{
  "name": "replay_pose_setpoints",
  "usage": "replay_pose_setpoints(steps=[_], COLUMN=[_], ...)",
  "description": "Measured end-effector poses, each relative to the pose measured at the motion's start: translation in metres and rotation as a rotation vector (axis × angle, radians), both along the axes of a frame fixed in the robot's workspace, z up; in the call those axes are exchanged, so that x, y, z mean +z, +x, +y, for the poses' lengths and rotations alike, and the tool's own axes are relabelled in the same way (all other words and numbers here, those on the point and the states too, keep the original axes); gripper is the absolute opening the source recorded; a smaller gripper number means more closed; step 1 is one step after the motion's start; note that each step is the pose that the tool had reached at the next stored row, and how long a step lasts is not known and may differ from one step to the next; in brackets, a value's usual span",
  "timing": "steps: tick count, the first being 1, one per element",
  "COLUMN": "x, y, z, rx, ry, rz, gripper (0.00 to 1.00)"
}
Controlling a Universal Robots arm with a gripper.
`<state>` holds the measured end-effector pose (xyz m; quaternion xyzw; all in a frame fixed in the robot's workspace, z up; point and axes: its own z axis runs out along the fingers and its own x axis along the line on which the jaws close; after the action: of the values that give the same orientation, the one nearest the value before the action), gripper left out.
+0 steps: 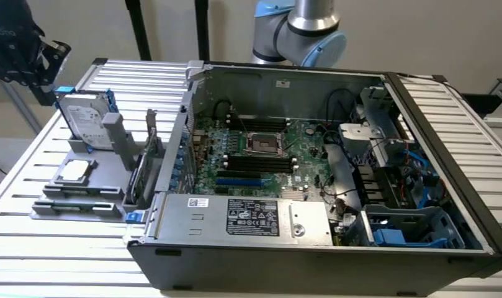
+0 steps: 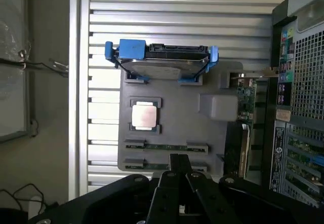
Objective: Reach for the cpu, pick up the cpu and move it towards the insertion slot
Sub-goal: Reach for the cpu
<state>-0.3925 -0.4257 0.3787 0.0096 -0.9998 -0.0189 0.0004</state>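
The cpu (image 1: 77, 169), a small square chip with a silver-grey top, lies flat in a recess of the grey holder (image 1: 102, 180) on the slatted table, at the exterior view's left. In the wrist view the cpu (image 2: 144, 116) sits apart from my gripper (image 2: 179, 164), whose black fingers are pressed together with nothing between them. In the exterior view my gripper (image 1: 44, 87) hangs high over the holder's near part, well above the cpu. The insertion slot (image 1: 265, 144), a dark square socket in a shiny frame, sits on the green motherboard (image 1: 304, 139) inside the open computer case.
A silver hard drive in a blue frame (image 1: 85, 121) stands upright at the holder's far end, away from my gripper. An expansion card (image 1: 143, 164) stands between the holder and the case wall (image 1: 172, 155). Black memory slots (image 1: 255, 162) and a power supply (image 1: 242, 217) lie near the socket.
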Motion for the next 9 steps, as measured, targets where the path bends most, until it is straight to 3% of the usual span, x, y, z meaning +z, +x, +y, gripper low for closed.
replay_pose_setpoints(steps=[5, 9], x=[-0.0022, -0.0024], y=[-0.019, -0.023], z=[0.0043, 0.0058], rx=[0.0, 0.0], ry=[-0.0003, -0.0003], rz=[0.0, 0.0], gripper=[0.11, 0.11])
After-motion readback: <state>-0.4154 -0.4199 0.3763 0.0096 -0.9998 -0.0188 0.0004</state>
